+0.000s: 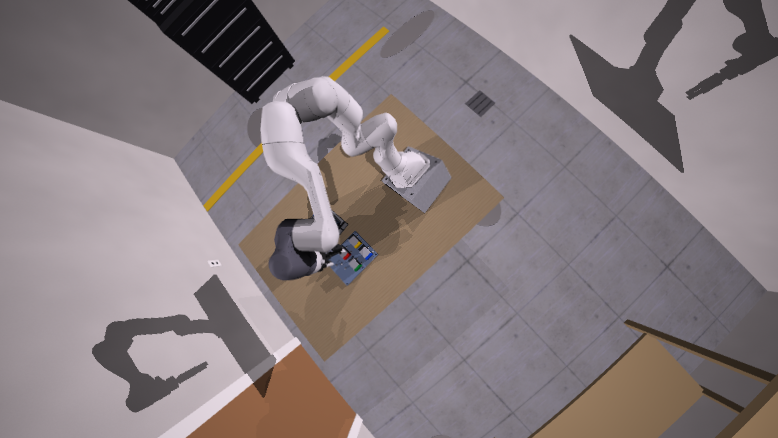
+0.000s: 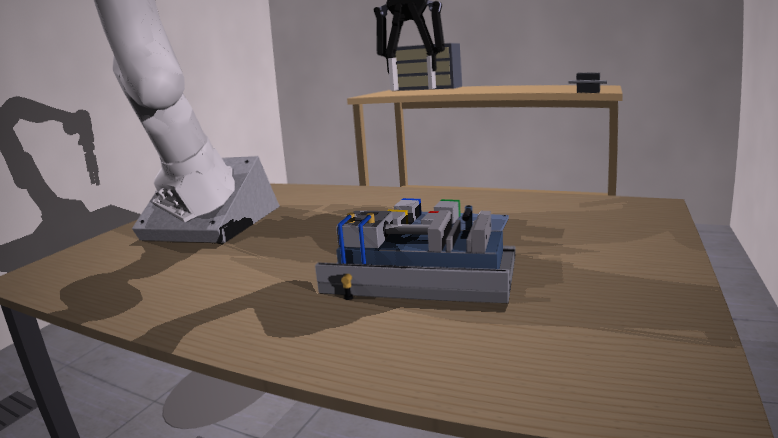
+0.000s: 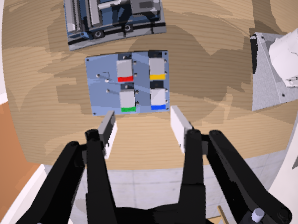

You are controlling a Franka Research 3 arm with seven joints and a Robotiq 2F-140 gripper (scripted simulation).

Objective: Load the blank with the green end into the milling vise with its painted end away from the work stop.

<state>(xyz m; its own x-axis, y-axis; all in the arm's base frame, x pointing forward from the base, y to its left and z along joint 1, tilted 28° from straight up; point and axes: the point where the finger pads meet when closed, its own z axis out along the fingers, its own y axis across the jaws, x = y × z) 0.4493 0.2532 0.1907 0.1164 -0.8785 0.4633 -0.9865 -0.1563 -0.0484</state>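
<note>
The green-ended blank (image 3: pixel 128 99) lies on the blue infeed plate (image 3: pixel 127 83), at its near left in the wrist view. Beside it lie blanks with red (image 3: pixel 124 70), yellow (image 3: pixel 157 70) and blue (image 3: pixel 157 98) ends. The milling vise (image 3: pixel 113 6) stands just beyond the plate on its raised plate, with nothing between its jaws. In the exterior view the vise (image 2: pixel 419 233) is in front, and the green end (image 2: pixel 449 202) shows behind it. My gripper (image 3: pixel 143 117) hangs high above the table, well clear of the plate. Its fingers are partly open and empty, as the exterior view (image 2: pixel 412 78) also shows.
The vise's hosed block (image 2: pixel 357 231) is at the left and the hose-free block (image 2: pixel 480 231) at the right. A yellow-knobbed handle (image 2: pixel 345 282) sticks out of the raised plate's front. The arm's grey base wedge (image 2: pixel 209 209) stands at the table's far left.
</note>
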